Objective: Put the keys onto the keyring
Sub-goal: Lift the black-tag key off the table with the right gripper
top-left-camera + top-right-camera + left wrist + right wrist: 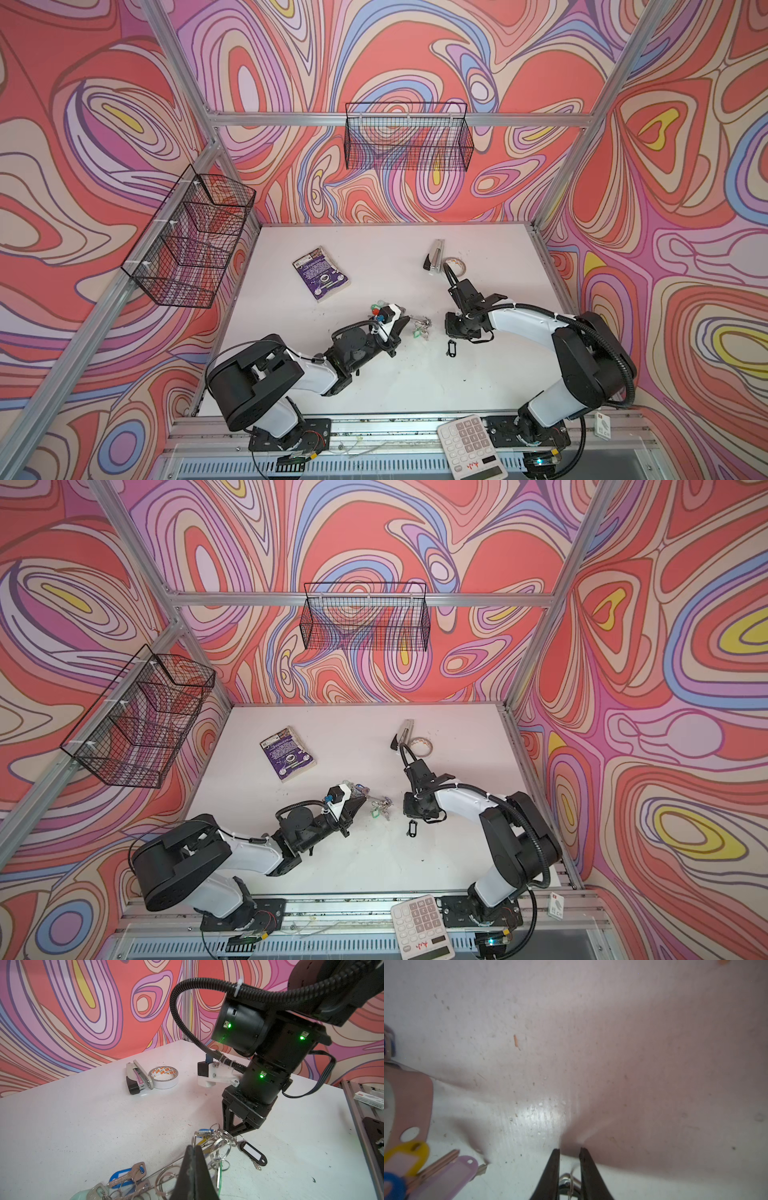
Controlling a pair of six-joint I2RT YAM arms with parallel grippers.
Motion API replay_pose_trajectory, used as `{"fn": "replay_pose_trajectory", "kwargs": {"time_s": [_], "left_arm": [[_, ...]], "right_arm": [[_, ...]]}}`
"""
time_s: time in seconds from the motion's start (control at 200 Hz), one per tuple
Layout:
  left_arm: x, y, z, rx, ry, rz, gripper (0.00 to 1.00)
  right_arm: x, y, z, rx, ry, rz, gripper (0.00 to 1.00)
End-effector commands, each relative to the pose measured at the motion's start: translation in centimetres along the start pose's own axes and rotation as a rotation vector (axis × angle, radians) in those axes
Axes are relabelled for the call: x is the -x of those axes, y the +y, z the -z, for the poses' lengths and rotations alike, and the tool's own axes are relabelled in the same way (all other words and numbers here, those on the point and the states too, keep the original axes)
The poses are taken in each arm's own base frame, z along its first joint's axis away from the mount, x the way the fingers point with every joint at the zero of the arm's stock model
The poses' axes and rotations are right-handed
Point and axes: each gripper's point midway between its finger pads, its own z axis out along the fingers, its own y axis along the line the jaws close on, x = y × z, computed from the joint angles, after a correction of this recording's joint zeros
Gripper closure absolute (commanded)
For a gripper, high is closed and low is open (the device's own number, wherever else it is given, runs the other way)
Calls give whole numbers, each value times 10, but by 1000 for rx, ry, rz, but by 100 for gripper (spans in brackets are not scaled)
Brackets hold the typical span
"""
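Note:
The keys [252, 1152], a small silver key on a black-rimmed tag with a white label, lie flat on the white table [415, 386] in both top views [450, 347] [411, 827]. The keyring's flat grey plate [411, 1101] carries small rings and colour-tagged keys [420, 326]. My left gripper [194, 1148] is shut on the plate's thin edge. My right gripper [569, 1150] points straight down beside the ring cluster, just behind the black tag. Its jaws stand narrowly apart with a small silver ring [566, 1182] lying loose between them.
A purple book [321, 272] lies at the back left of the table. A stapler [436, 255] and a roll of tape [455, 266] lie behind the right arm. A calculator [471, 446] rests on the front rail. Wire baskets [409, 137] [191, 237] hang on the walls.

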Motion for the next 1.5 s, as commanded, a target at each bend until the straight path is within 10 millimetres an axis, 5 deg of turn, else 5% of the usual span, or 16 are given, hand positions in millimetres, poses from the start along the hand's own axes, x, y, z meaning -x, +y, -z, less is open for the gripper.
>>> {"fn": "replay_pose_trajectory", "kwargs": {"time_s": [0.0, 1.222, 1.492], "left_arm": [[20, -7, 0, -25, -70, -18, 100], [18, -7, -1, -27, -65, -20, 100], [18, -7, -1, -26, -65, -21, 100]], "right_arm": [[2, 3, 2, 12, 11, 14, 80], [-14, -7, 2, -18, 60, 33, 90], [-9, -1, 4, 15, 33, 31, 100]]}}
